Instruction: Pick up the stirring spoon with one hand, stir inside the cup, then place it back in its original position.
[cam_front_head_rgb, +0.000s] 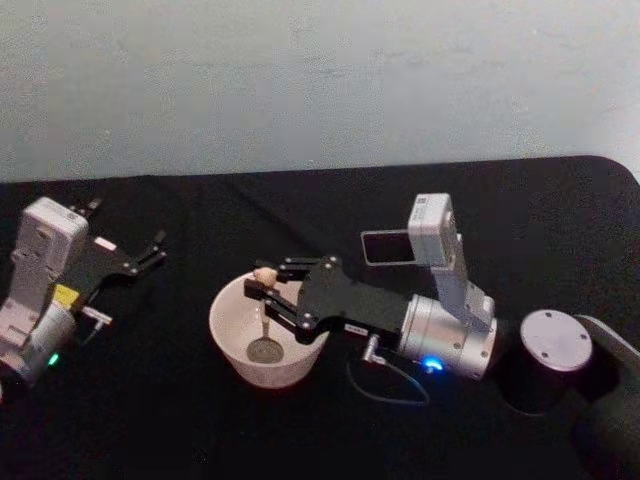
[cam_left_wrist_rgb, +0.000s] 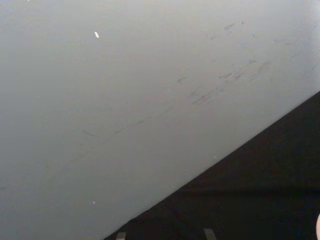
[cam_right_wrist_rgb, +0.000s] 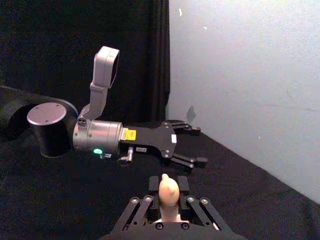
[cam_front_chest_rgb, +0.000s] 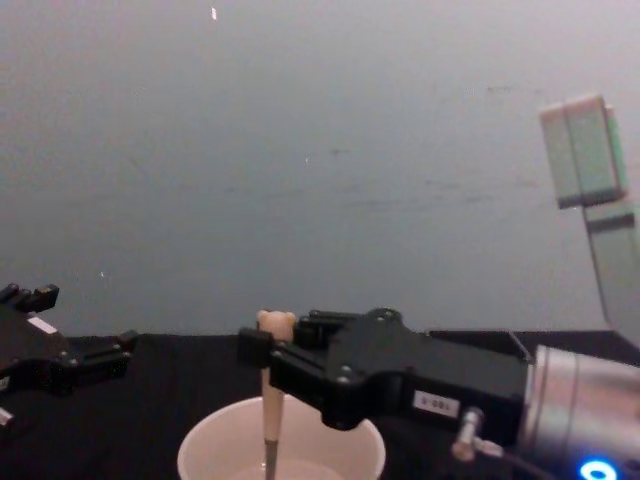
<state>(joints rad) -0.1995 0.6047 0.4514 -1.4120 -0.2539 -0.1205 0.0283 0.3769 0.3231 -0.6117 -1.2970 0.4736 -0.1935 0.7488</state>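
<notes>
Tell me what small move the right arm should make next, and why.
Probably sweep the stirring spoon in a small circle inside the cup. The right gripper is shut on the stick just under its bear head, the stick stands nearly upright, and its lower end is down in the cup, ready to stir. The left gripper is parked open on the left.

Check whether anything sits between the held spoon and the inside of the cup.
Nothing visible does. The right gripper holds the spoon near its top, and the stick reaches down inside the cup. The left gripper sits open, well aside.
</notes>
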